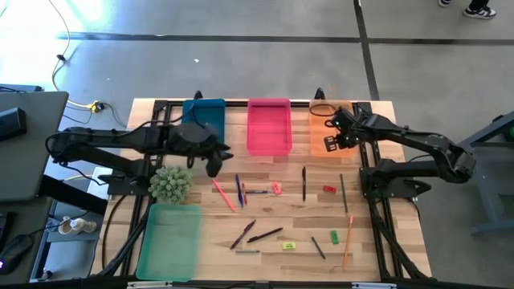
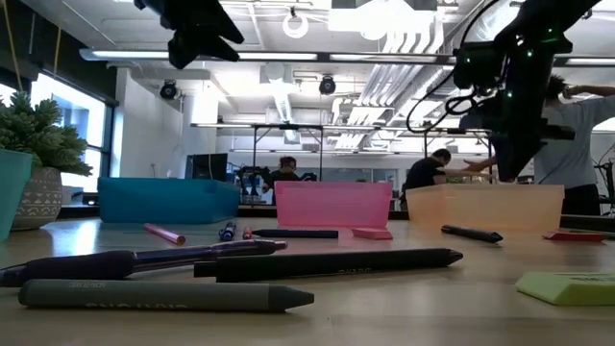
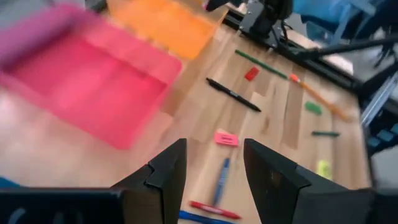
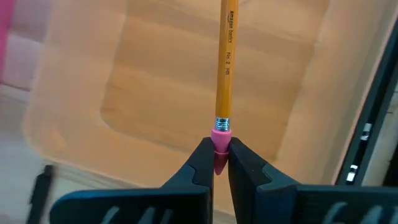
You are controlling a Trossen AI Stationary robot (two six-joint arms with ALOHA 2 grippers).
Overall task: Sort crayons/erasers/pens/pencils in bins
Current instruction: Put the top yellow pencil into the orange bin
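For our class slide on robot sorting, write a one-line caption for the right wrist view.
Right claw shut on an orange pencil at its pink eraser end, above the orange bin.

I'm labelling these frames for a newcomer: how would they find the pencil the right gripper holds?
Start at the orange bin at the table's far right corner. The right gripper hangs over it, shut on an orange pencil. Unlike the pencils lying on the table, this one is in the air, pinched by its pink eraser end.
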